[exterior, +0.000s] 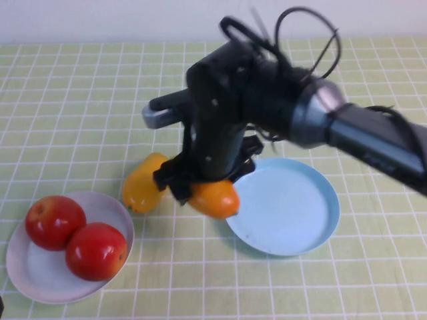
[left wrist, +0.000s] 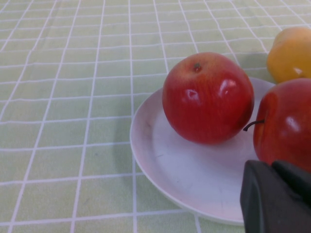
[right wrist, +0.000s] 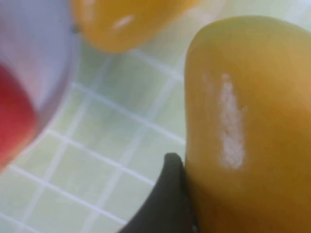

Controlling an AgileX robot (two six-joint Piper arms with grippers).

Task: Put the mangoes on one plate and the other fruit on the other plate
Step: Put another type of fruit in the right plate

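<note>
- The right gripper (exterior: 200, 189) holds the deeper-orange mango (exterior: 215, 198), one finger (right wrist: 167, 194) against its side.
- That mango is lifted off the surface, over the blue plate's left rim.
- The yellower mango (exterior: 143, 183) lies farther left, beside the white plate (exterior: 30, 277) holding both apples (exterior: 73, 237).
- The left gripper (left wrist: 277, 199), pressed shut, waits by the white plate.

Red apples (exterior: 55, 221) on white plate (exterior: 27, 275); orange mangoes (exterior: 215, 198); light blue plate (exterior: 293, 208); green, white-gridded tablecloth (exterior: 80, 120).
</note>
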